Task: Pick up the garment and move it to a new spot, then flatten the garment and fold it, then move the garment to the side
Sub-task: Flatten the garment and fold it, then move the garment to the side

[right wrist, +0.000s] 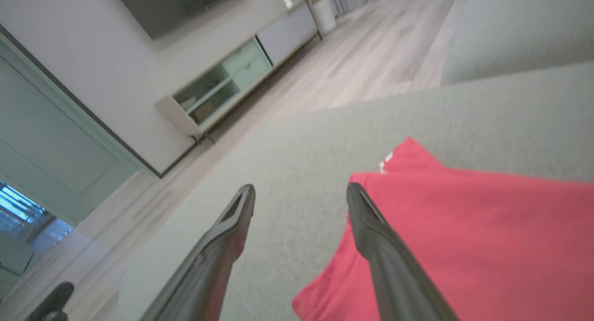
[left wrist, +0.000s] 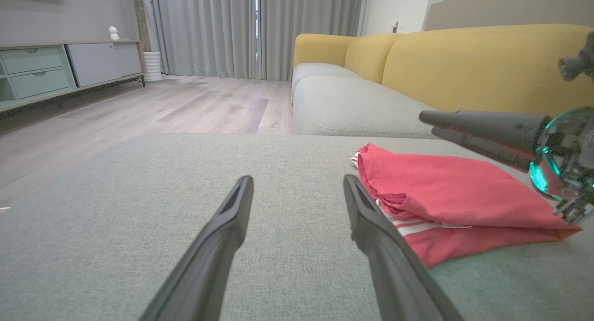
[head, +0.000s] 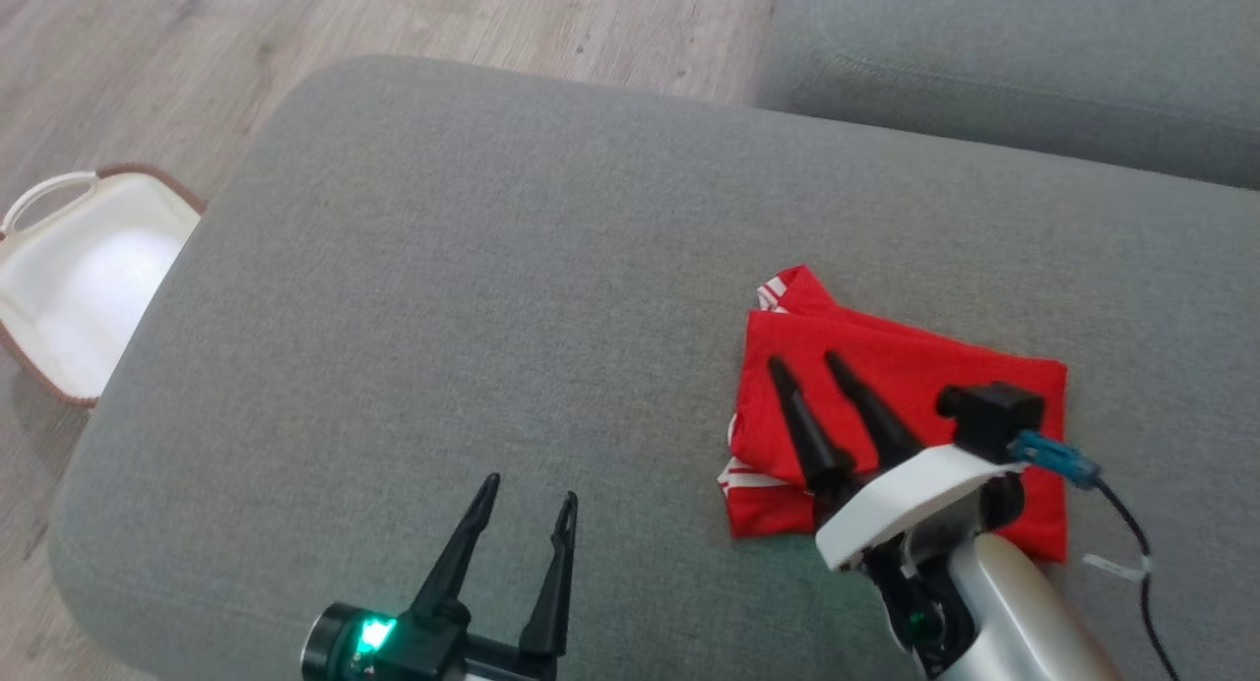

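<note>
On the grey sofa cushion (head: 492,268) the folded red garment (head: 984,376) lies at the right, beneath the spread, empty right end effector (head: 807,363), the left end effector (head: 530,489) likewise spread at near left; soft, light and floppy, it probably wants pinching through all layers at an edge.

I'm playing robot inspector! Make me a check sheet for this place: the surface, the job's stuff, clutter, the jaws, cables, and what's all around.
Surface: grey cushion, smooth fabric.
Job's things: red garment, folded, lying on the cushion's right part.
Clutter: nothing seen.
Grippers: left jaws open over bare cushion, holding nothing; right jaws open just above the garment, holding nothing.
Cables: black cable with a blue plug at the right wrist.
Surroundings: white basket on the wood floor to the left; yellow sofa; grey curtains.
</note>
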### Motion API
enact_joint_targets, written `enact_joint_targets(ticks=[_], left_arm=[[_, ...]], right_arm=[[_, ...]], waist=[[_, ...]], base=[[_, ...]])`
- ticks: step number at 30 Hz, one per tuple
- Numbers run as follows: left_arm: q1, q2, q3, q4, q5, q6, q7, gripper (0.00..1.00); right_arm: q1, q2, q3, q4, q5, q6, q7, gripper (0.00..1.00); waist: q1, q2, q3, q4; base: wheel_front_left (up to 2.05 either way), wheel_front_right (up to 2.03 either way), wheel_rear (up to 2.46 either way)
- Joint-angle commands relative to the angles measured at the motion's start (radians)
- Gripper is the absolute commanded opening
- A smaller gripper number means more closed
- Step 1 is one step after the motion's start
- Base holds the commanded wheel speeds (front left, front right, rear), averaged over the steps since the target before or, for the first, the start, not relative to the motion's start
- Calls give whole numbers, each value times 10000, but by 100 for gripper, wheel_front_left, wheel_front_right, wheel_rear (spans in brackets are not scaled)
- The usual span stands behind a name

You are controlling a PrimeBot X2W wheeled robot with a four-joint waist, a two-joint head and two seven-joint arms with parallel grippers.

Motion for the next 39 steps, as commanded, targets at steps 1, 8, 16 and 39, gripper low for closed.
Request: enact_joint_targets(ticks=[1,8,16,39], left_arm=[[-106,-96,399,-299,109,4,-95,100],[243,-125,748,-518,193,104,-95,100],[649,-204,1464,-1029,152,499,-95,100],[1972,-293,2133,-1124,568,634,-95,100]], right_arm=[[-503,4,155,-429,-9,67,-535,100],[10,-207,-581,-861,-841,67,-2122,100],[1470,-1110,-2024,-1695,-2319,67,-2560,100],[4086,-587,-2783,-2049,-3403,67,-2568,100]], waist=[[0,0,-153,-132],[0,0,-772,-794],[0,0,-1421,-1821],[0,0,-2005,-2401]], base=[[0,0,0],[0,0,0],[0,0,0],[0,0,0]])
